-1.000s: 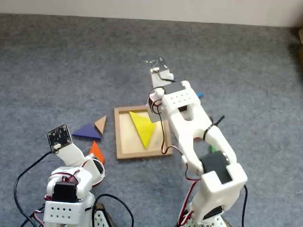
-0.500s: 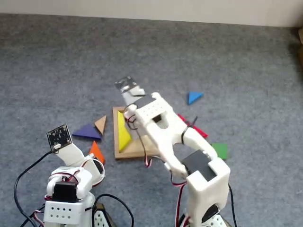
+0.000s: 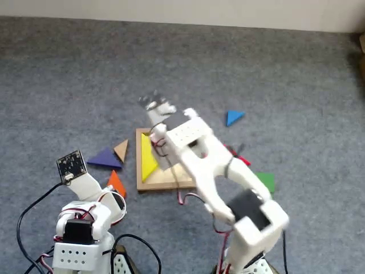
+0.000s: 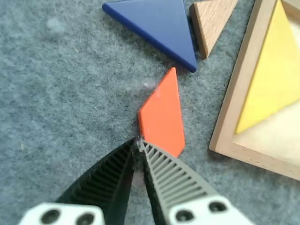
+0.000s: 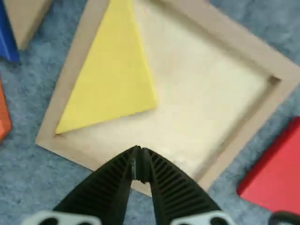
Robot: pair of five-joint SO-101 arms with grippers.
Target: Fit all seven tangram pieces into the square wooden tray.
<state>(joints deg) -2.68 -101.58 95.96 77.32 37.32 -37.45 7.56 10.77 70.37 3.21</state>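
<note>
The square wooden tray (image 3: 139, 174) (image 5: 243, 140) lies mid-table, partly under my right arm. A yellow triangle (image 3: 147, 161) (image 5: 110, 77) lies flat inside it against the left wall. My right gripper (image 5: 138, 151) is shut and empty, hovering over the tray's near rim. My left gripper (image 4: 139, 140) is shut with its tips at a corner of the orange parallelogram (image 4: 161, 117) (image 3: 116, 182), left of the tray. A navy triangle (image 3: 104, 158) (image 4: 154, 23) and a wooden triangle (image 3: 121, 150) (image 4: 213, 18) lie just beyond it.
Right of the tray lie a red piece (image 3: 240, 157) (image 5: 276, 173), a green piece (image 3: 265, 181) and a small blue triangle (image 3: 232, 117). Grey carpet covers the table, and a pale wall runs along the far edge.
My right arm swung left over the tray, and the yellow triangle went from the tray's middle to its left wall. The arm has since eased back a little. The left arm kept still.
</note>
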